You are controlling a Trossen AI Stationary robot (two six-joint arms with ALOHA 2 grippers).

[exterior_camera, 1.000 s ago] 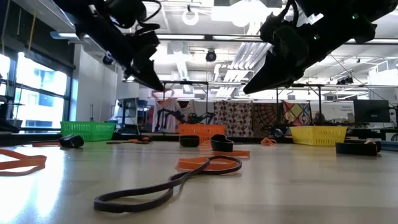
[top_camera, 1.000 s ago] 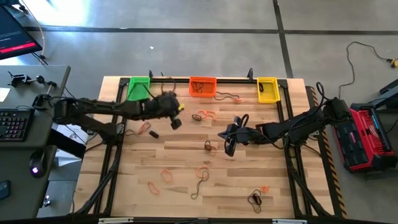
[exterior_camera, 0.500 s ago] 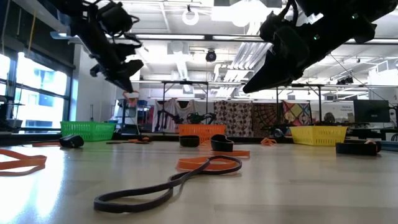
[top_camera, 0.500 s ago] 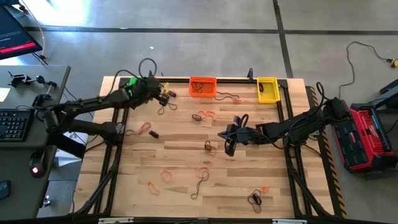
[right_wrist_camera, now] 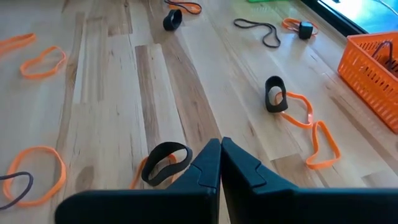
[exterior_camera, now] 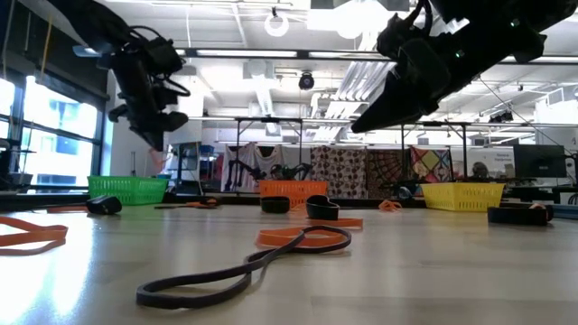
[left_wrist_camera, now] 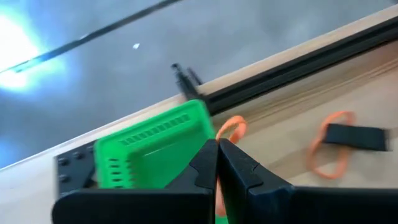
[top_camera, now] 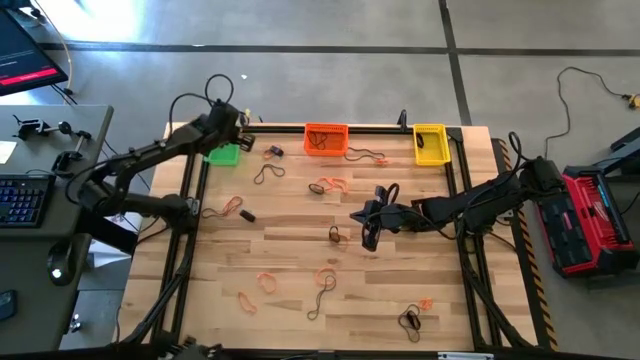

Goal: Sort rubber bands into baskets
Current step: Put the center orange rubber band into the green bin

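The left gripper [top_camera: 243, 123] is up at the far left corner of the desk [top_camera: 300, 250], right over the green basket [top_camera: 224, 154], and its fingers [left_wrist_camera: 208, 163] are pinched tight on an orange rubber band [left_wrist_camera: 230, 130]. From the wrist camera the loop pokes out past the fingertips with the green mesh just behind it. In the low view that gripper [exterior_camera: 155, 135] hangs in the air above the green basket [exterior_camera: 127, 189], not touching it.

Over in the middle of the desk, the right gripper [top_camera: 368, 238] hovers with its fingers [right_wrist_camera: 208, 167] shut on nothing. Just beneath it lies a black band [right_wrist_camera: 165, 154] on an orange one, near the desk's centre.

Along the far edge, the orange basket [top_camera: 326, 138] sits in the middle with bands already inside, and the yellow basket [top_camera: 430, 143] stands to its right. Between those two a dark band [top_camera: 367, 155] lies on the wood.

Plenty of rubber bands are loose on the desk: a dark loop [top_camera: 265, 174] near the green basket, an orange pair [top_camera: 330, 185] below the orange basket, an orange one [top_camera: 226, 208] by the left side, orange ones [top_camera: 267, 281] toward the near side, and a black one [top_camera: 410, 321] close to the near edge. In the low view a long dark loop [exterior_camera: 244, 266] lies nearest the camera.
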